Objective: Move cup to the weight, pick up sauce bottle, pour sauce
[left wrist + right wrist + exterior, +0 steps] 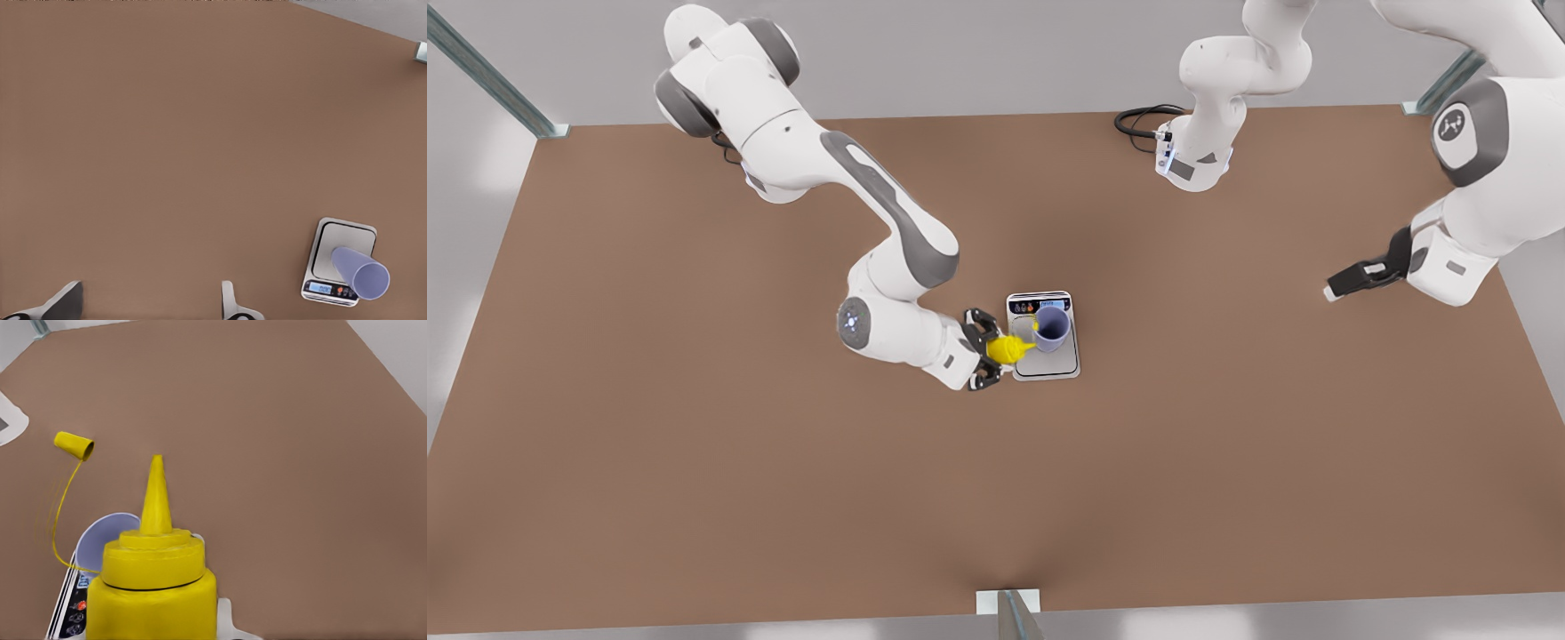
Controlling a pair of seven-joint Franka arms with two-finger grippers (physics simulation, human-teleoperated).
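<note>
The lavender cup (1051,327) stands upright on the silver weight (1063,364) near the table's middle. My right gripper (996,349) is shut on the yellow sauce bottle (1009,348), which is tipped sideways with its nozzle pointing at the cup's rim. The right wrist view has the bottle (153,587) up close, its loose cap (75,445) dangling on a thin tether, and the cup (100,537) just beyond the nozzle. My left gripper (1352,283) waits open far off at the front view's right. Its wrist view looks down on the weight (333,240) and cup (360,273).
The brown table (694,444) stretches wide on every side of the weight. An arm base (1196,160) with a black cable (1138,120) sits at the back. A metal bracket (1009,609) stands at the near edge.
</note>
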